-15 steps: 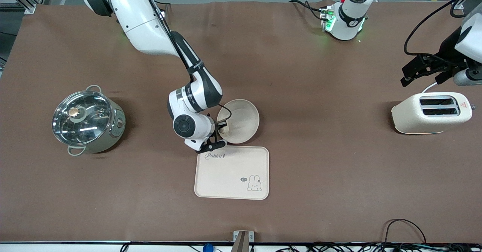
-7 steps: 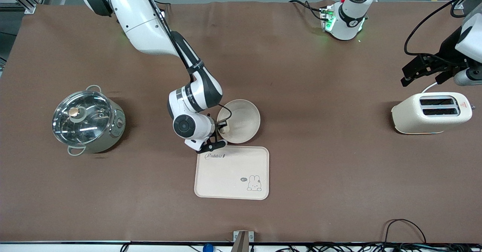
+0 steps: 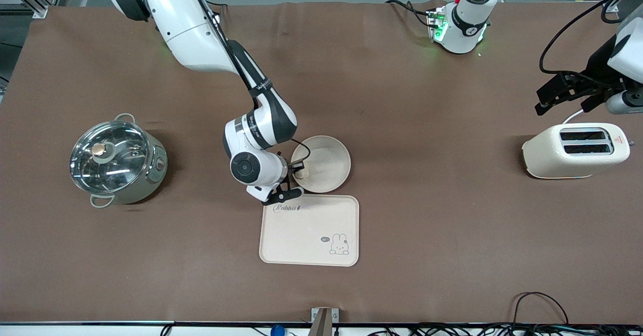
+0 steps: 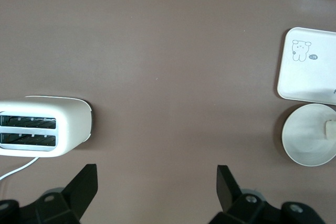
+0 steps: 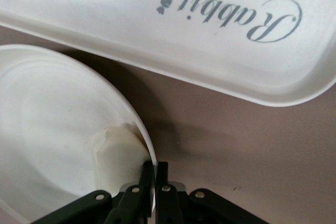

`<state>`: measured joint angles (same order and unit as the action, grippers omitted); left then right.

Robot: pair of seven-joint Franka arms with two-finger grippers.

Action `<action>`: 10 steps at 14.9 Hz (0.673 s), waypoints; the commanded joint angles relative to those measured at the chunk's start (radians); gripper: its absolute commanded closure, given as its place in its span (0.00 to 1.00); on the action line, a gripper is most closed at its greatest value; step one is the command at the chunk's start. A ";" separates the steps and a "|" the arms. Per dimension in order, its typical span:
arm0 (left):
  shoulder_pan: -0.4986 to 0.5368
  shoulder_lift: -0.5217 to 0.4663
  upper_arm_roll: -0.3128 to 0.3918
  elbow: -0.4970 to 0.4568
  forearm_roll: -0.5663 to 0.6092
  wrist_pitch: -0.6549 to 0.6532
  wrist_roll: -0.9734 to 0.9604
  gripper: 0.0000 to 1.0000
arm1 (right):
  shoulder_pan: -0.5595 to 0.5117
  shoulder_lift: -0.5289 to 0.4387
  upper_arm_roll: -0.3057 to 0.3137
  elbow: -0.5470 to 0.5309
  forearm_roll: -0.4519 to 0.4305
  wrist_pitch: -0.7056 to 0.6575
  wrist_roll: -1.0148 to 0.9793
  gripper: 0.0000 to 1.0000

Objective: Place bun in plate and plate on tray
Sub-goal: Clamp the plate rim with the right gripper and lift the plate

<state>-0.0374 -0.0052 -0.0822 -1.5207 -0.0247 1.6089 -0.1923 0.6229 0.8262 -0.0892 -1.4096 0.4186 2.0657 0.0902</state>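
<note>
Cream plate (image 3: pixel 325 163) sits on the table just beside the tray (image 3: pixel 309 230), farther from the camera. The right gripper (image 3: pixel 296 176) pinches its rim; the bun (image 3: pixel 302 174) lies inside. In the left wrist view, the left gripper (image 4: pixel 156 185) waits wide open near the toaster (image 4: pixel 43 127). In the right wrist view, narrow fingers (image 5: pixel 147 173) clamp the rim beside the bun (image 5: pixel 119 148).

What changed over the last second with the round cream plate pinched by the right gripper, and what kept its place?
The round cream-white plate, tilted up a second ago, has dropped flatter toward the table. The right gripper stays clamped on its rim, with the small pale bun inside beside the fingers. The plate is not yet on the cream rectangular Rabbit tray. Tray, cream toaster, steel lidded pot and the waiting left gripper kept their places.
</note>
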 commanded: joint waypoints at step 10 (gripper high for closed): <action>-0.006 0.007 -0.002 0.025 -0.006 -0.021 0.016 0.00 | -0.035 -0.095 0.005 0.000 0.109 -0.121 0.034 1.00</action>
<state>-0.0403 -0.0052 -0.0846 -1.5202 -0.0247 1.6089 -0.1923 0.6041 0.7602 -0.0950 -1.3969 0.4925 1.9675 0.1142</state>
